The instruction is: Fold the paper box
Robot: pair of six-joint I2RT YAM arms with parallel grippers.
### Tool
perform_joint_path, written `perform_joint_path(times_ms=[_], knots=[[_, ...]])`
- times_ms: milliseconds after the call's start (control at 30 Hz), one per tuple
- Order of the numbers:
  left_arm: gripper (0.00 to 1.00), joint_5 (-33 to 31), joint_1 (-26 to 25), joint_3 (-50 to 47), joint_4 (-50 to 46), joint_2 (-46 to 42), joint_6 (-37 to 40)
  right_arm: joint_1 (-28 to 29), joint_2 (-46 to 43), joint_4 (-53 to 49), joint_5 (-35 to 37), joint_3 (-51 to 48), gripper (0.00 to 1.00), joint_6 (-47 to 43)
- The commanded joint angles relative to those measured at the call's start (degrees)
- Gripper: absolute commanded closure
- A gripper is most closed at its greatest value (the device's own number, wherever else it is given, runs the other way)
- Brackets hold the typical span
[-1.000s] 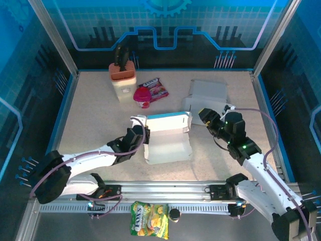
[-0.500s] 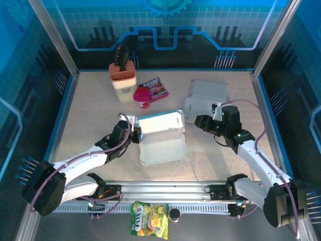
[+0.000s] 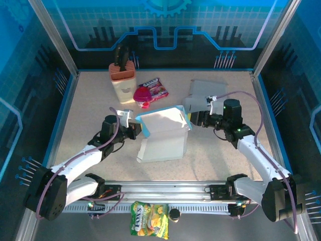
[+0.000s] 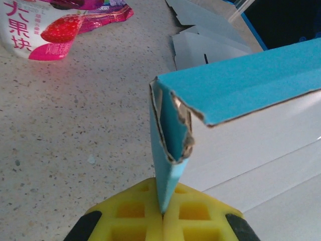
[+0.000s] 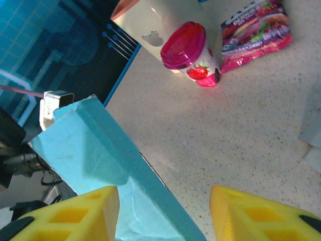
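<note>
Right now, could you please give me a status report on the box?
Left pincer shut on paper box flap. Right pincer open, straddling box wall. Flat cardboard lies just beyond.

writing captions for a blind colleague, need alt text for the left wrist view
The left gripper is shut on a ragged blue flap of the paper box, which spreads to the right, blue outside, white inside. Behind it on the speckled table lie a strawberry snack packet and flat white cardboard.

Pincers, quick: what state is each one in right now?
Left pincer: closed, pinching a flap of the paper box.
Right pincer: open, straddling the box's blue wall.
</note>
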Motion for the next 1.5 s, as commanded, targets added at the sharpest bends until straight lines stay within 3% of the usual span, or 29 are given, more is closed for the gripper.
perform_joint_path(times_ms=[0, 367, 667, 867, 1267, 1467], knots=[[1.0, 4.88, 1.0, 2.69, -1.29, -0.39, 0.08, -0.65, -0.17, -0.46, -3.06, 1.99, 0.48, -5.11], [1.0, 7.74, 2.08, 4.12, -2.52, 0.96, -0.71, -0.51, 0.92, 3.03, -8.76, 0.61, 0.49, -8.54], [1.0, 7.98, 2.3, 4.56, -3.02, 1.43, -0.24, 1.0, 2.06, 1.83, -6.81, 1.52, 0.5, -10.97], [1.0, 7.89, 2.21, 4.58, -3.1, 1.3, -0.34, 4.43, 2.42, -1.42, -1.25, 3.05, 0.53, -14.25], [1.0, 7.28, 2.26, 4.61, -3.96, 0.57, 0.1, 13.35, 3.64, -8.06, 19.31, 5.61, 0.57, -21.26], [1.0, 7.01, 2.26, 4.42, -4.3, 0.2, 0.14, 15.29, 4.88, -8.04, 21.51, 6.09, 0.61, -22.03]])
